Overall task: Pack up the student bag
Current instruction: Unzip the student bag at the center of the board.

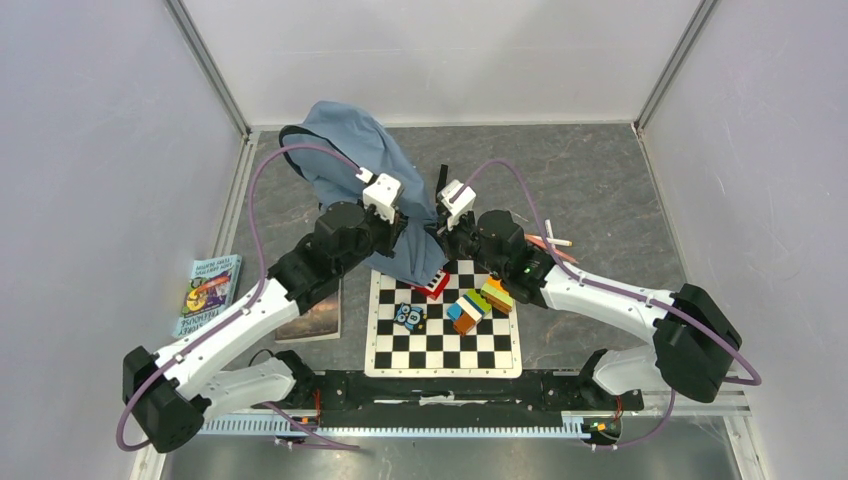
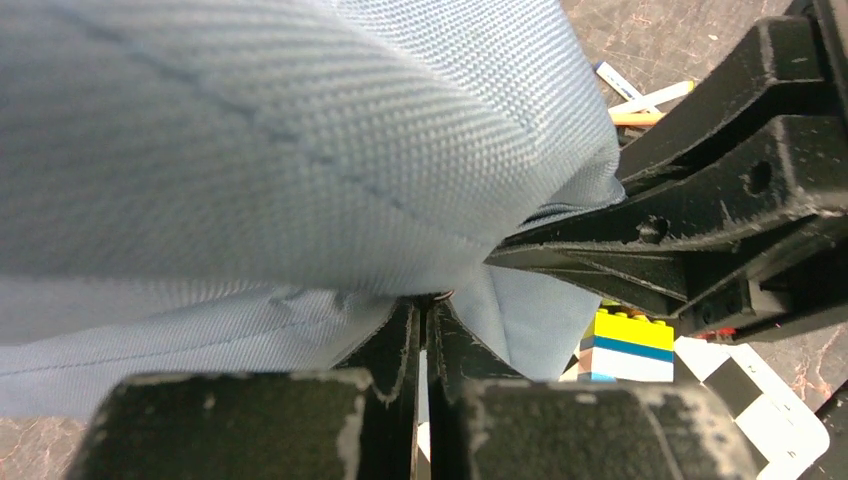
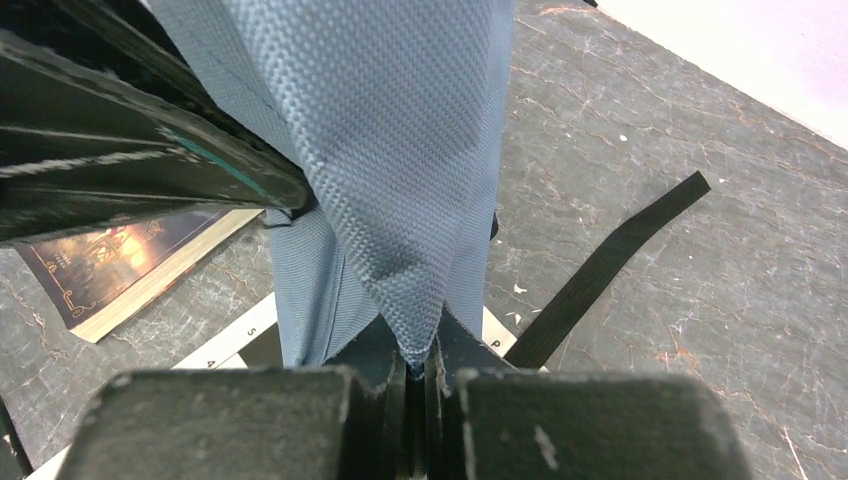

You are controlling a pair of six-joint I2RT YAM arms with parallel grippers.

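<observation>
The dusty-blue student bag (image 1: pixel 365 170) lies behind the chessboard (image 1: pixel 440 355), its near edge lifted over the board's far side. My left gripper (image 1: pixel 398 232) is shut on the bag's fabric; in the left wrist view the cloth (image 2: pixel 280 150) bulges over the closed jaws (image 2: pixel 428 310). My right gripper (image 1: pixel 440 235) is shut on a pinched fold of the same bag (image 3: pixel 400 150), jaws closed (image 3: pixel 415 360). The two grippers are close together. A black strap (image 3: pixel 600 275) trails on the floor.
Coloured brick blocks (image 1: pixel 480 302) and a small toy (image 1: pixel 408 316) sit on the chessboard. A dark book (image 1: pixel 318 318) and a blue book (image 1: pixel 208 290) lie at the left. Pens (image 1: pixel 552 243) lie at the right. White walls enclose the floor.
</observation>
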